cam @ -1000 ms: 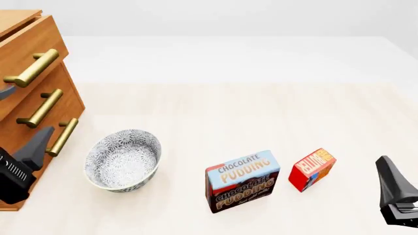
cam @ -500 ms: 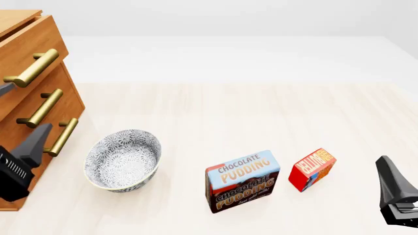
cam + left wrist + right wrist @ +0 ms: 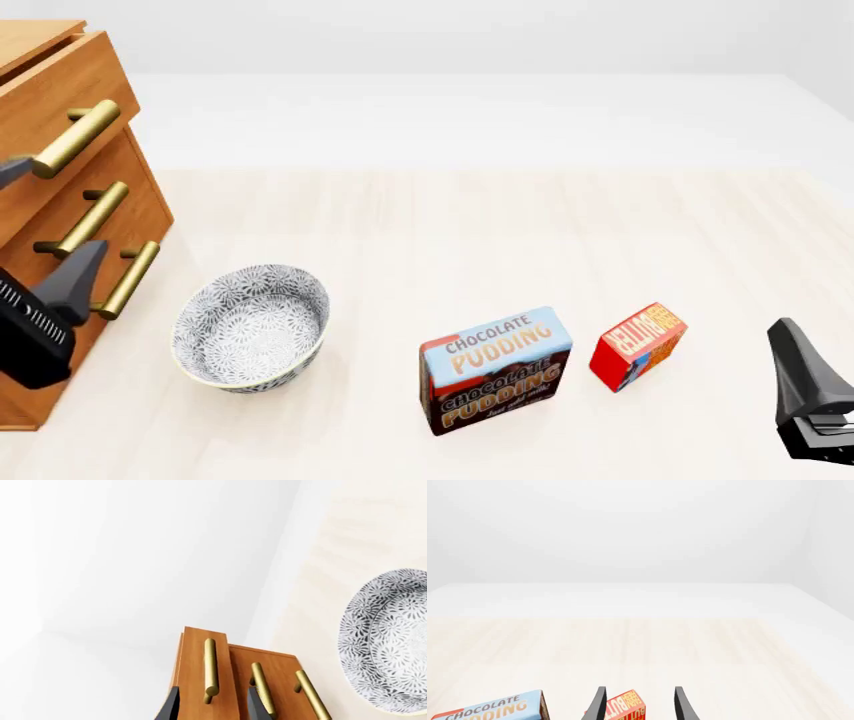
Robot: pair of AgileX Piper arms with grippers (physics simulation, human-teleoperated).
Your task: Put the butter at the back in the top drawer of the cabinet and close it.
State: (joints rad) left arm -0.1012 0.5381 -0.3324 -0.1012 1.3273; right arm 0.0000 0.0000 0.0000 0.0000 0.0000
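The cabinet (image 3: pixel 40 330) stands at the table's left edge, its top drawer (image 3: pixel 54 95) carrying a brass bar handle (image 3: pixel 74 140). My left gripper (image 3: pixel 47 222) hovers open right in front of the drawer fronts. In the left wrist view the top handle (image 3: pixel 210 667) lies between the two dark fingertips of my left gripper (image 3: pixel 212 705). The butter (image 3: pixel 638 345) stands on the table at front right. My right gripper (image 3: pixel 790 345) is open, to the right of the butter and apart from it. In the right wrist view the butter (image 3: pixel 626 707) shows between the fingers of my right gripper (image 3: pixel 639 705).
A brown-and-blue chocolate pudding box (image 3: pixel 497 370) stands just left of the butter. A patterned grey bowl (image 3: pixel 251 325) sits close to the cabinet's lower drawers. The two lower handles (image 3: pixel 83 220) project from the cabinet front.
My left gripper has risen slightly along the cabinet front, toward the top handle. The right arm and the boxes have not moved.
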